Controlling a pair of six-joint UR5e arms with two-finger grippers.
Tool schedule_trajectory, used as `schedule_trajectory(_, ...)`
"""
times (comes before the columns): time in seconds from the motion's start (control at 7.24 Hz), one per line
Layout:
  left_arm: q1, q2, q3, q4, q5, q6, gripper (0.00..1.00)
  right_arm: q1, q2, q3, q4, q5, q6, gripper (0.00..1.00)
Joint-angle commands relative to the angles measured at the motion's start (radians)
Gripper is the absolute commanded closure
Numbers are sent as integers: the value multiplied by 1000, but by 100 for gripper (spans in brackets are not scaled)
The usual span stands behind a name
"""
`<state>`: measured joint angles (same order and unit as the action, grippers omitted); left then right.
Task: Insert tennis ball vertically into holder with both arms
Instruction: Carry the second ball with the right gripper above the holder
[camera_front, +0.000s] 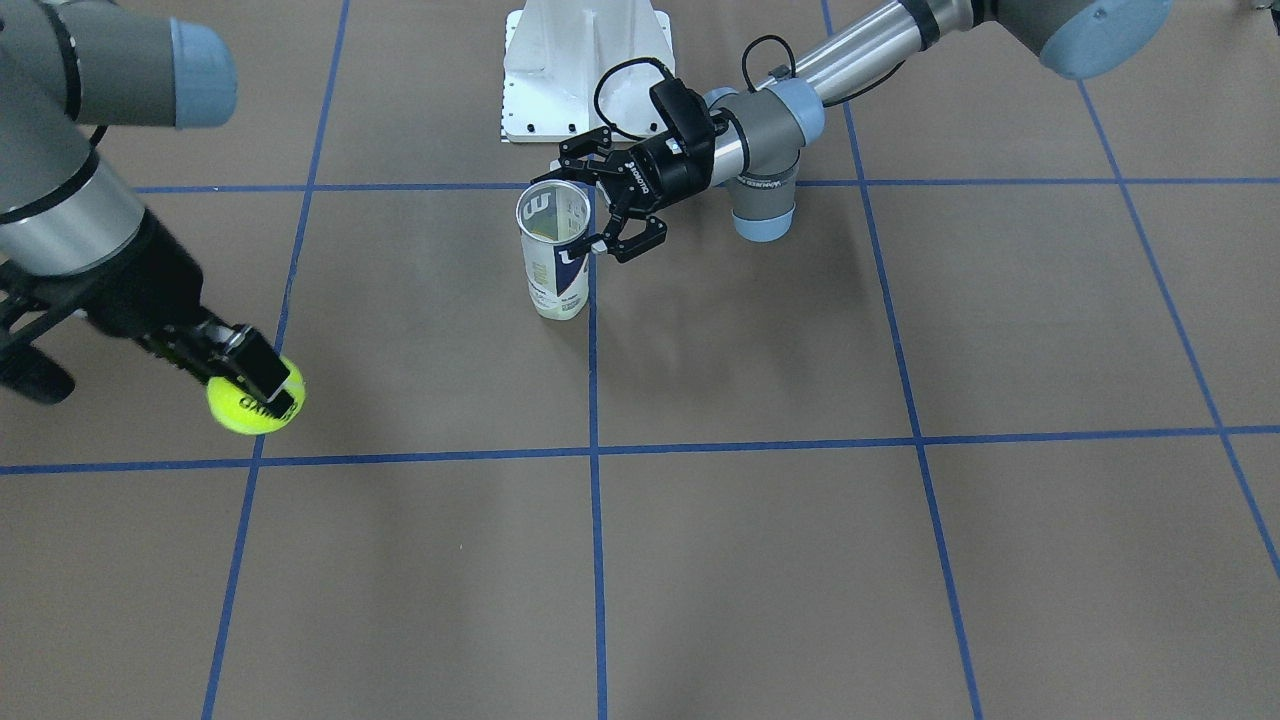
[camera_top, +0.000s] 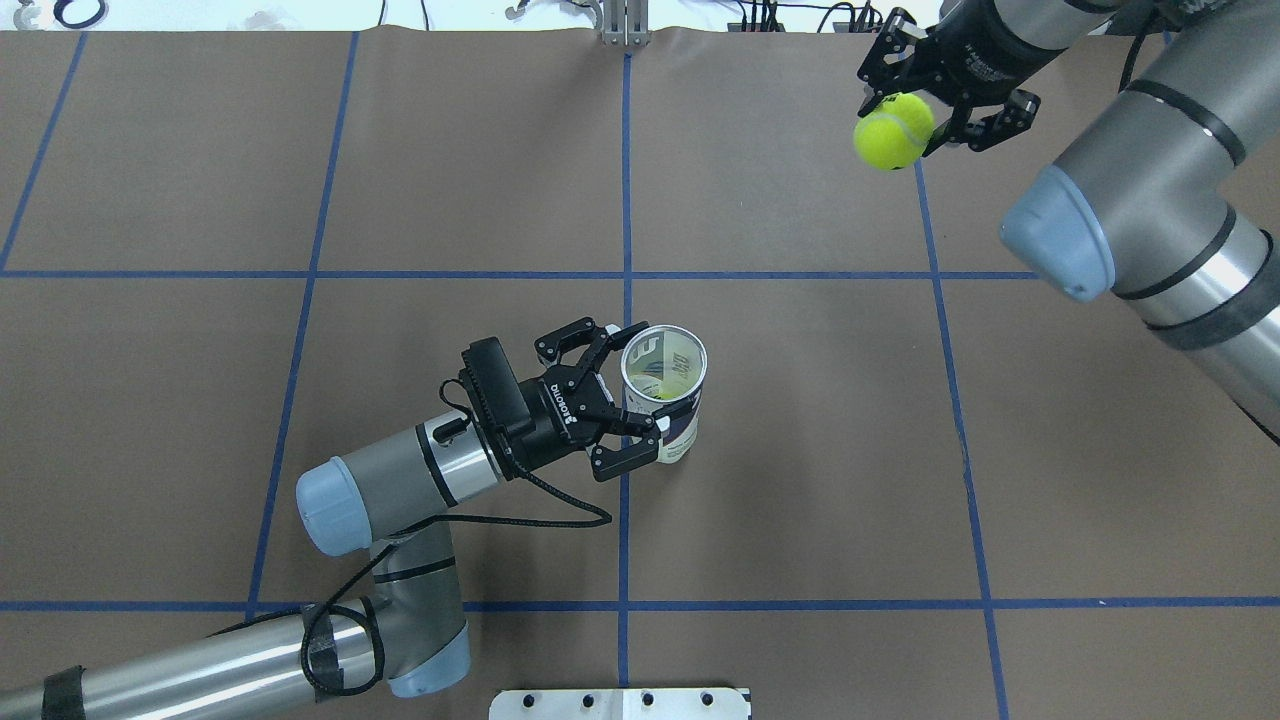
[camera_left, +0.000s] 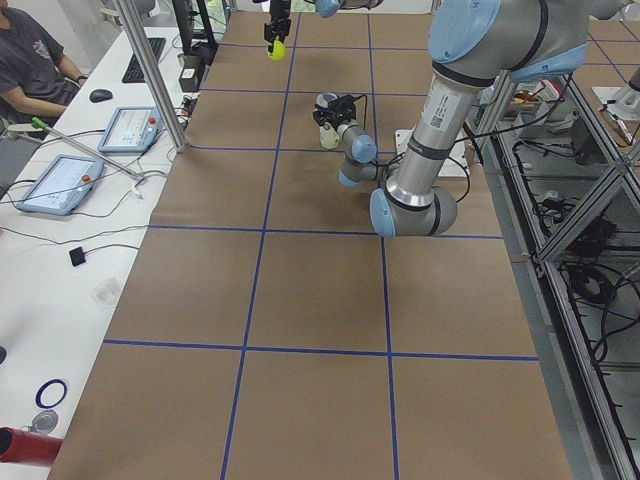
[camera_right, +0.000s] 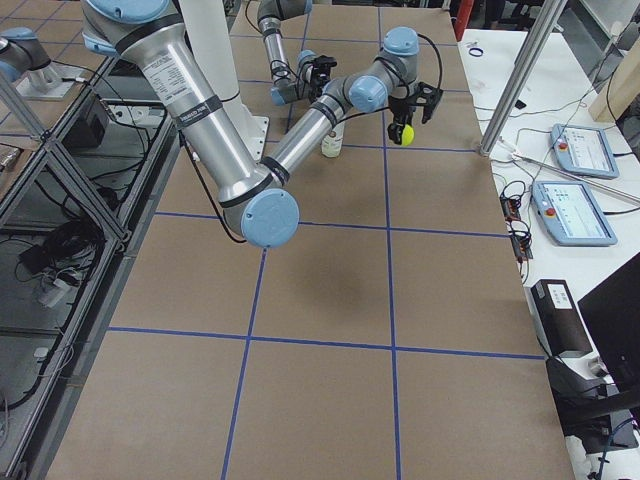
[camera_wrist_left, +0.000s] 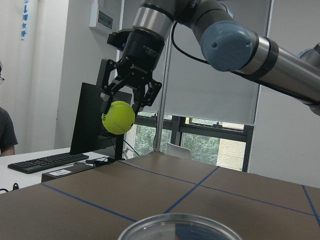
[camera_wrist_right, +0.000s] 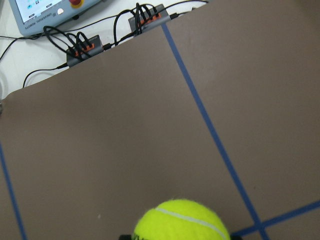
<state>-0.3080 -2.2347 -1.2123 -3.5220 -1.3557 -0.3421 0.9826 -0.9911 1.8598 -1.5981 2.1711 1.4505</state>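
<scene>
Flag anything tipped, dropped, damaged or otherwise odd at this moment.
Nothing stands out. The holder stands upright, mouth open upward, with the left hand at its side. The right hand holds the tennis ball in the air, well away from the holder.

The table (camera_top: 800, 450) is covered with brown paper and divided into squares by blue tape lines (camera_top: 626, 300). A white pedestal base (camera_front: 585, 70) is seen at 12 o'clock in the front-facing view. In the exterior left view a white desk (camera_left: 40, 260) is set along the 9 o'clock side, where two tablet pendants (camera_left: 128, 129) and a seated person (camera_left: 30, 55) are seen; an aluminium post (camera_left: 150, 70) is mounted beside them. In the left wrist view a window (camera_wrist_left: 200, 140) is half covered by a pale roller blind (camera_wrist_left: 215, 85), and a dark monitor (camera_wrist_left: 92, 120) and keyboard (camera_wrist_left: 45, 162) are placed at 9 o'clock.
</scene>
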Motion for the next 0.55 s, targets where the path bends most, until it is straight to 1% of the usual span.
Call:
schedule_trajectory(0.0,10,-3,-3,0,0,0,8,-94,9,109,-13,4,152,100)
schedule_trajectory(0.28,10,-3,-4,-2,0,0,8,-166,22,182,-13,4,241,100)
schedule_trajectory(0.41,10,-3,-4,-2,0,0,8,-220,54,182,-13,-11,292,100)
